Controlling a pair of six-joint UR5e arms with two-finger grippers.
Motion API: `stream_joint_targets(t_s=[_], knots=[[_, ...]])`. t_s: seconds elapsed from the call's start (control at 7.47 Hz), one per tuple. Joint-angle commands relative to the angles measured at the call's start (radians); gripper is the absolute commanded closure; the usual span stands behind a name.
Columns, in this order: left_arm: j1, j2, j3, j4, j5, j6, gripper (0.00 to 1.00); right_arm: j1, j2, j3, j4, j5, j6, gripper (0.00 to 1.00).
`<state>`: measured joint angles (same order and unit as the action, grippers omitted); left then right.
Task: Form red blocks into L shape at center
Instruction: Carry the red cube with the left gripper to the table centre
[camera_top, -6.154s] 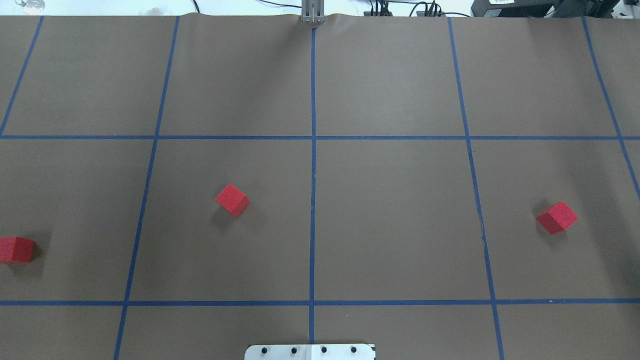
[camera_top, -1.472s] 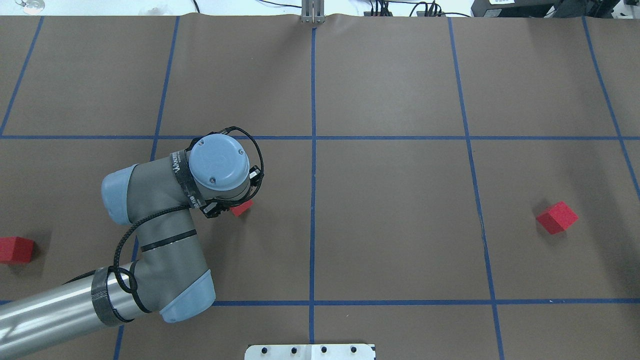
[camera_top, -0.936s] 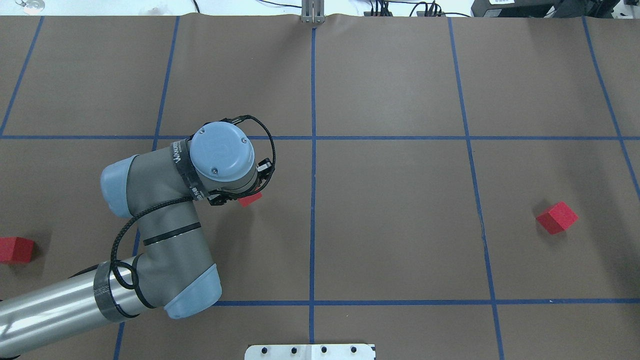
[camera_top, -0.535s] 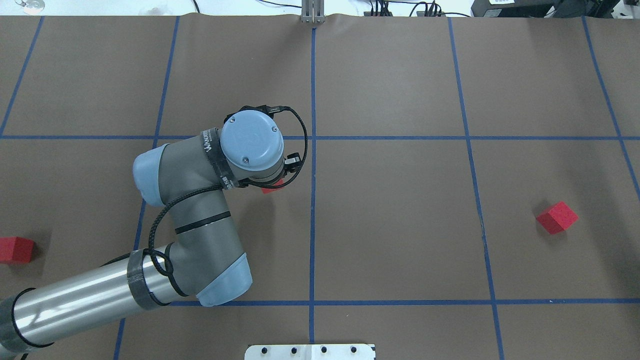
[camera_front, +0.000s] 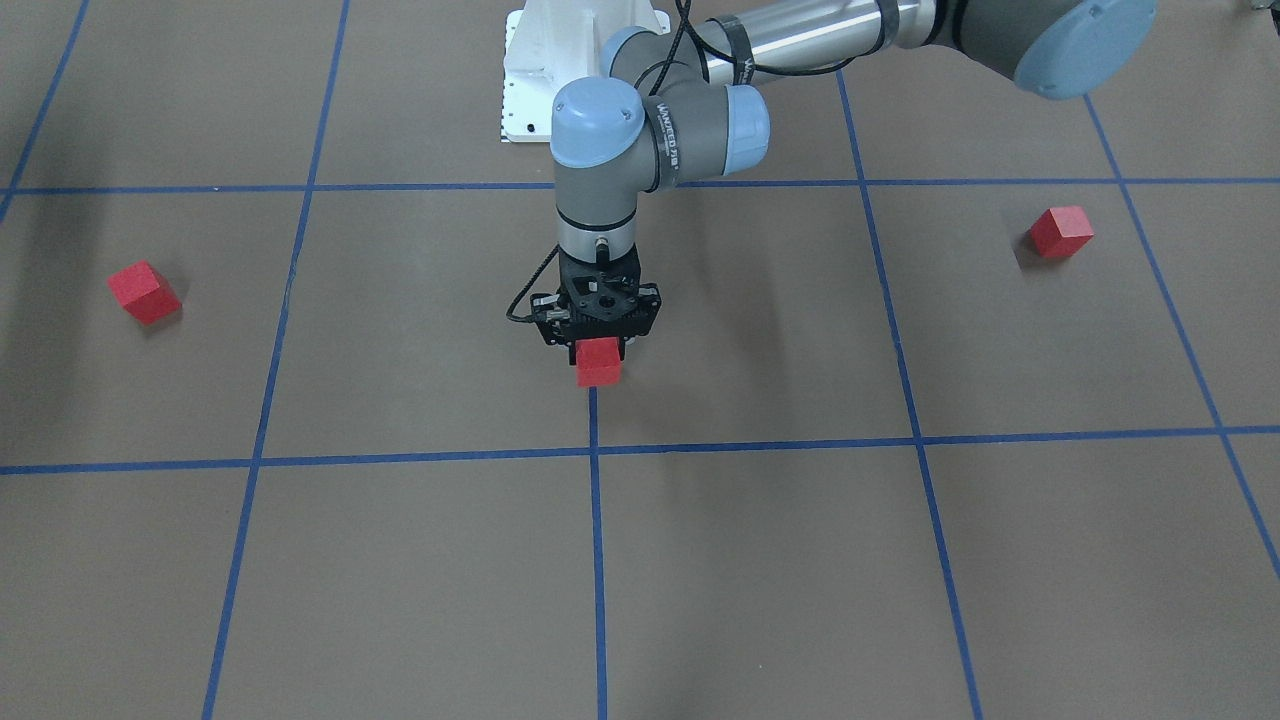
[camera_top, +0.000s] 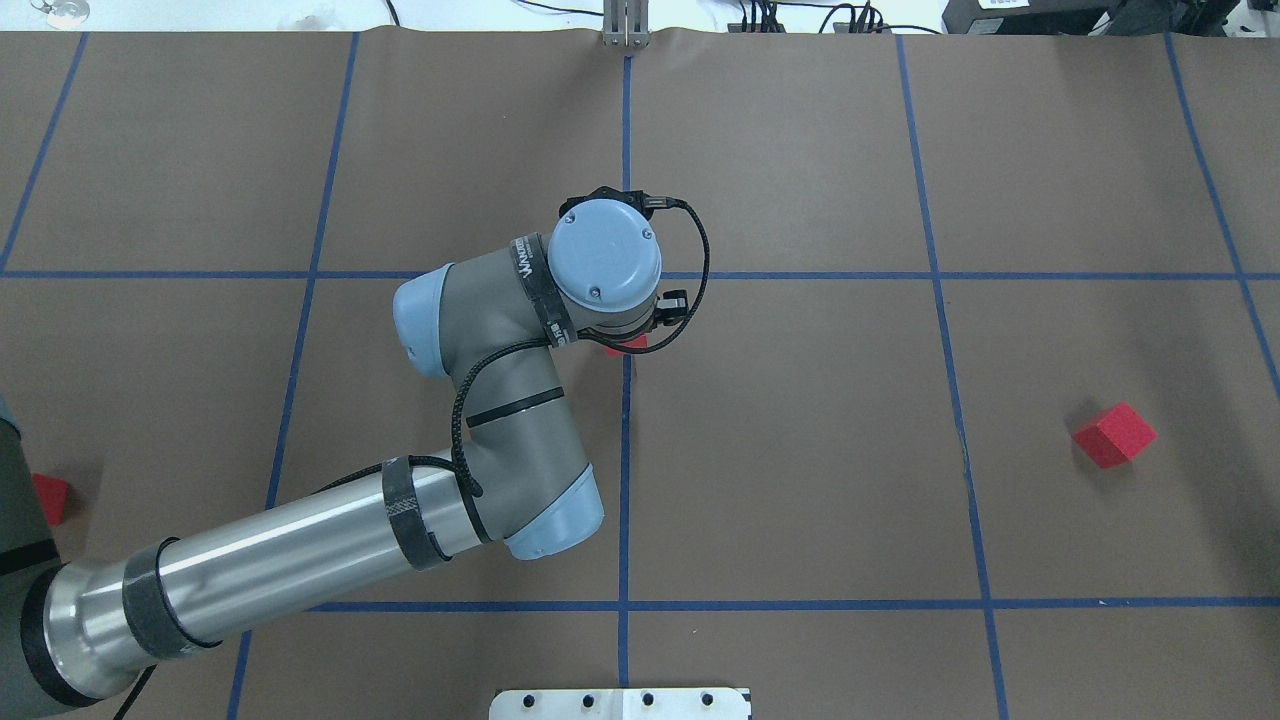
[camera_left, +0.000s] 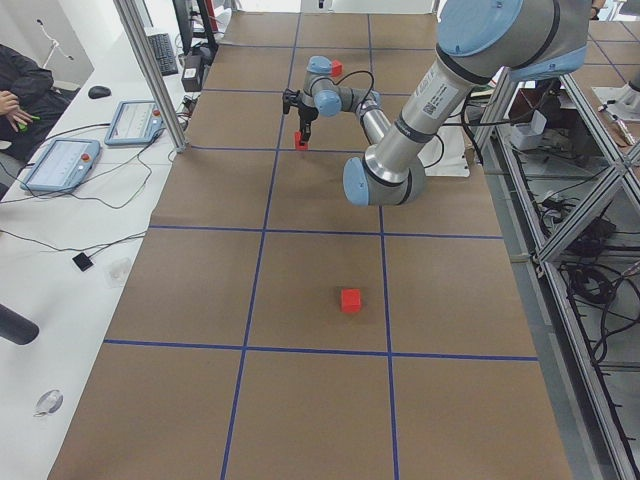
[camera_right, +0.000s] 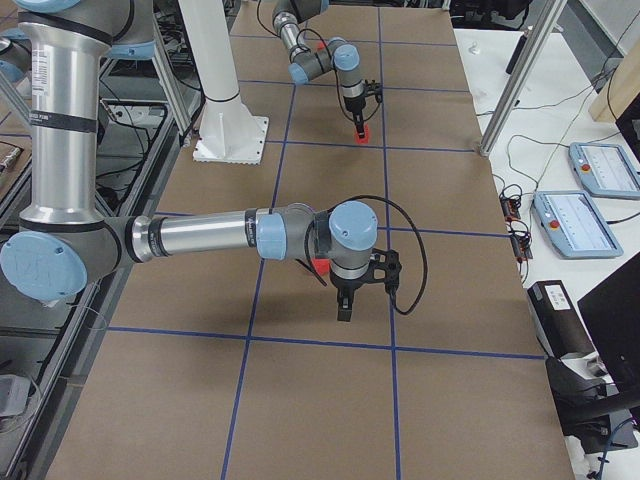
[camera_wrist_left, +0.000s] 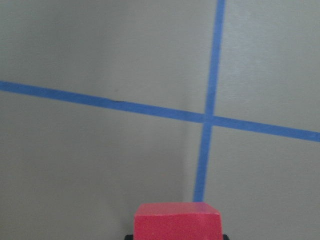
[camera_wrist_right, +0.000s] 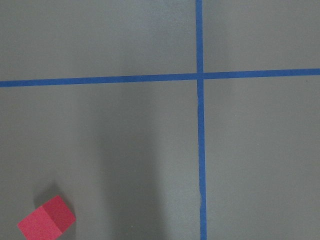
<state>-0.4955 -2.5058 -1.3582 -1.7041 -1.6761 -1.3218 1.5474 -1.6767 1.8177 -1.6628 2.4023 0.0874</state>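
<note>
My left gripper (camera_front: 598, 352) is shut on a red block (camera_front: 599, 364) and holds it over the centre tape line, just on the robot's side of the center crossing (camera_top: 627, 275). In the left wrist view the block (camera_wrist_left: 177, 220) sits at the bottom edge with the crossing (camera_wrist_left: 206, 119) ahead of it. A second red block (camera_top: 1113, 435) lies in the right square. The third (camera_top: 45, 498) lies at the far left, half hidden by my left arm. My right gripper (camera_right: 343, 305) hangs high near the right block (camera_right: 321, 266); it is open.
My left forearm (camera_top: 300, 540) slants across the left half of the table. The white base plate (camera_top: 620, 703) sits at the near edge and a metal post (camera_top: 625, 25) at the far edge. Operators' tablets (camera_left: 60, 165) lie beyond the far side.
My left arm came in, took the block from the left-centre square and has carried it right and away from the robot, up to the centre line. The other two blocks have not moved.
</note>
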Motion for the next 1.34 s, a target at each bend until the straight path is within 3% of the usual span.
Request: stream_joint_targets(t_s=[0.0, 0.4, 1.2], knots=[[0.000, -0.014, 0.025, -0.018, 0.018, 0.024, 1.00, -0.001, 0.000, 0.000, 0.000, 0.000, 0.000, 0.01], [-0.017, -0.014, 0.045, -0.019, 0.019, 0.107, 1.00, -0.001, 0.000, 0.000, 0.000, 0.000, 0.000, 0.01], [-0.006, -0.019, 0.080, -0.072, 0.015, 0.093, 1.00, -0.001, 0.000, 0.000, 0.000, 0.001, 0.000, 0.01]])
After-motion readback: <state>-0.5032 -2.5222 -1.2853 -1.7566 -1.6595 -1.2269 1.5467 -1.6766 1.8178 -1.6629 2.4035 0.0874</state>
